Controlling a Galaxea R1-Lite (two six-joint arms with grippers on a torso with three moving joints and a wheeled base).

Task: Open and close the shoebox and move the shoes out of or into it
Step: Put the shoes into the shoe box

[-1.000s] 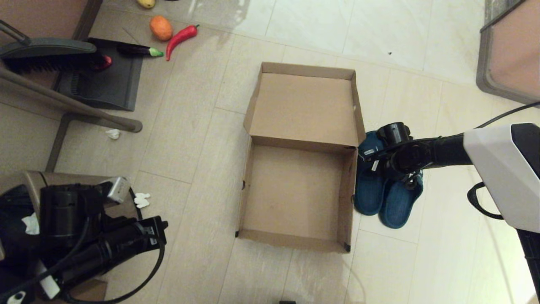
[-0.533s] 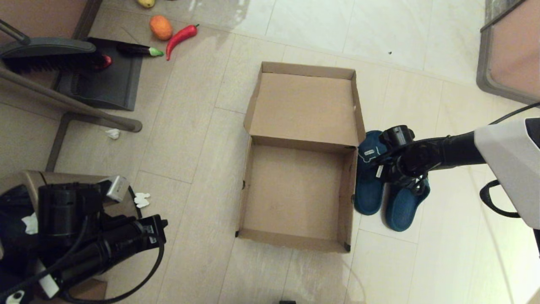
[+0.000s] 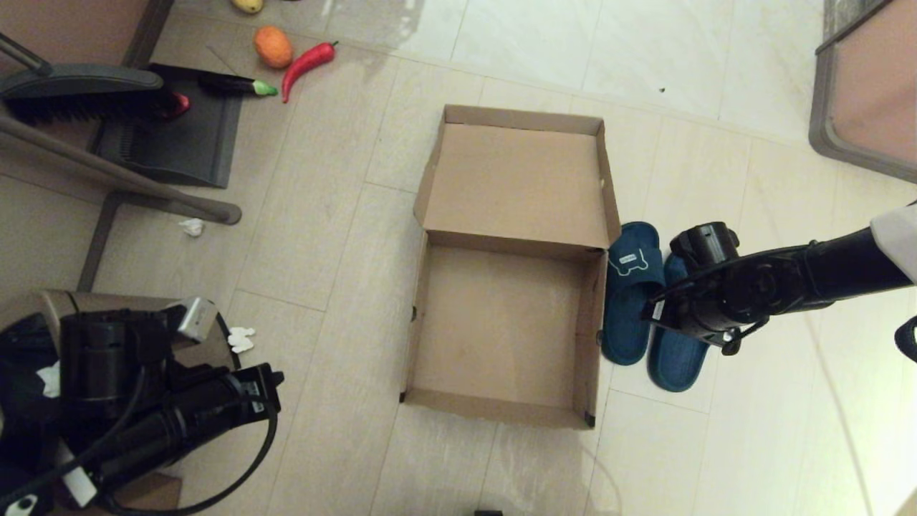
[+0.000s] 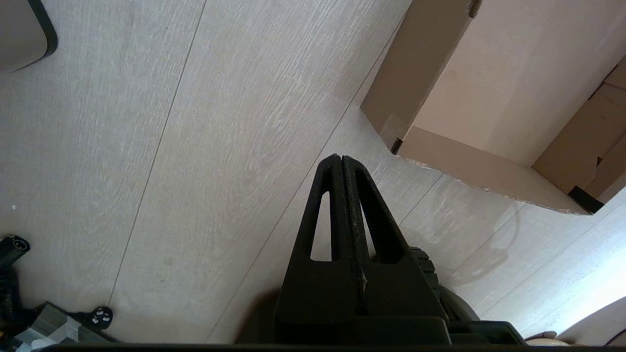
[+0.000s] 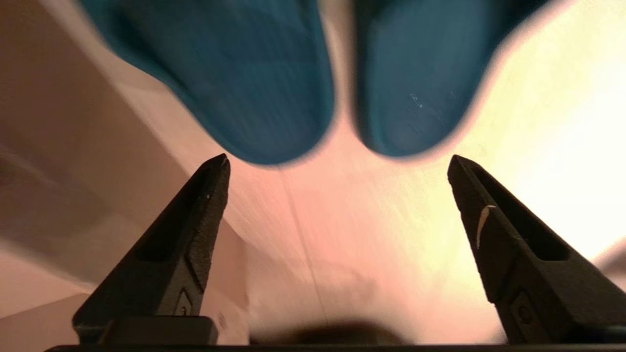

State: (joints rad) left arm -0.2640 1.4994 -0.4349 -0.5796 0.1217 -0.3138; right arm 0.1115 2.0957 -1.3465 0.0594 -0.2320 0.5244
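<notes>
The brown shoebox (image 3: pixel 592 337) lies open in mid-floor, its lid (image 3: pixel 519 183) folded back flat and its inside bare. Both teal slippers rest on the floor against its right wall: one (image 3: pixel 629 301) shows its white bone outline, the other (image 3: pixel 673 365) is partly under my right wrist. My right gripper (image 5: pixel 338 159) hangs open just above their heel ends (image 5: pixel 234 73), holding nothing. Low at the left, my left gripper (image 4: pixel 341 157) is parked shut and empty, short of the box's near corner (image 4: pixel 469 161).
A dustpan (image 3: pixel 172 136) and brush (image 3: pixel 79 93) sit at the far left, with an orange (image 3: pixel 273 46), a red chili (image 3: pixel 306 64) and an eggplant (image 3: pixel 233 86) nearby. A brown bin (image 3: pixel 43 301) lies under my left arm. Furniture (image 3: pixel 860 93) stands far right.
My right arm has drawn back to the right and nearer me, uncovering the strap of the slipper next to the box. The slippers stay on the floor; the left arm is still.
</notes>
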